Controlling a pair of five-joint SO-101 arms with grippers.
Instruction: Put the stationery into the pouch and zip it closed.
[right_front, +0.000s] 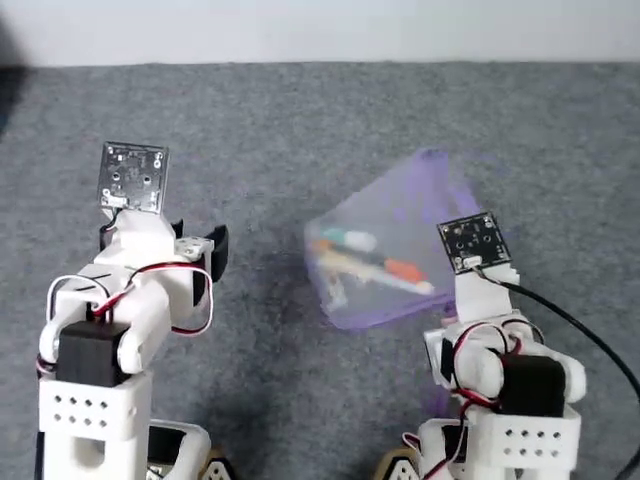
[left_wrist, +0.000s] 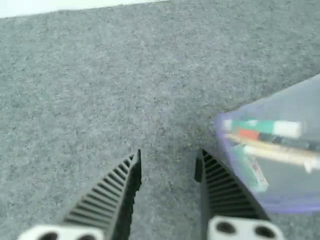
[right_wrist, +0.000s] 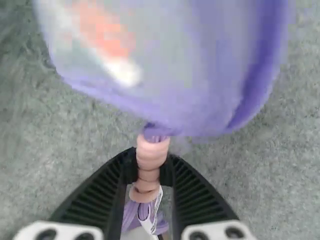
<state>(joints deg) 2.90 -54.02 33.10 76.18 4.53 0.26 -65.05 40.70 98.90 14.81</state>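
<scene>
**Unpinned pouch may drag, not zip**

The right claw (right_wrist: 149, 156) is clenched on the pink pull (right_wrist: 148, 172) at a corner of the pouch (right_front: 400, 210), which hangs lifted off the desk (right_front: 300, 120) with the pens (right_front: 365, 262) inside. The left claw (left_wrist: 169, 157) hangs released just beside the pouch, gripping nothing. With nothing anchoring the pouch, a tug would likely move it whole, or the pull could slip free.

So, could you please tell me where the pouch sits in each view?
High view: the pouch is right of centre, just ahead of the right arm.
Left wrist view: it is close beside one finger of the open left tool.
Right wrist view: it looms ahead of the right tool, which pinches its pink pull.
Shared landmark: the orange pen cap inside it.
</scene>
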